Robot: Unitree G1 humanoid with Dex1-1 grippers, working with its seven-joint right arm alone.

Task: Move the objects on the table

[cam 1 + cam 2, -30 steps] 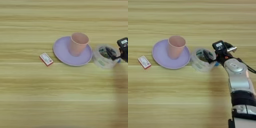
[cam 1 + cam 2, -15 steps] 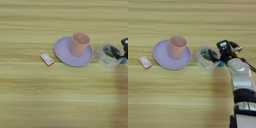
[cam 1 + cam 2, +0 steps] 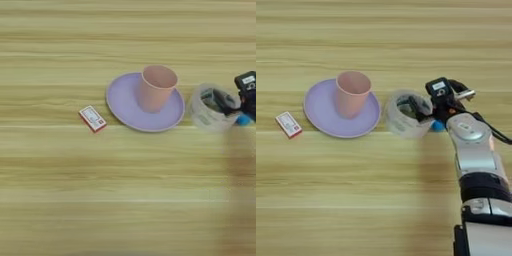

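The wide roll of clear tape [image 3: 407, 113] has stayed in about the same place on the desk [image 3: 381, 190] since a second ago, and the gap between it and the lilac plate is about the same now. It still sits upright on its edge-ring, hole facing up, just right of the round flat lilac plate [image 3: 323, 112], close to the plate's rim but apart from it.

The right gripper [image 3: 423, 111] is in there with it: one black finger [image 3: 417, 106] reaches down inside the roll's hole, with the gripper body hanging over the roll's right wall. Whether the second finger presses the outside of that wall cannot be told, so the grip stays uncertain. The silver forearm [image 3: 472, 145] runs down from there to the bottom right corner.

Peeking out at the roll's lower right side, just beneath the gripper, is a small bright-blue bar [image 3: 437, 125]; only a sliver shows, touching or nearly touching the roll.

Over on the plate, the pale pink tapered cup [image 3: 352, 93] stands upright, mouth open to the top, a little right of the plate's middle.

Well left of the plate, apart from it, a small flat red-and-white box [image 3: 289, 124] lies tilted on the light wood-grain desk.
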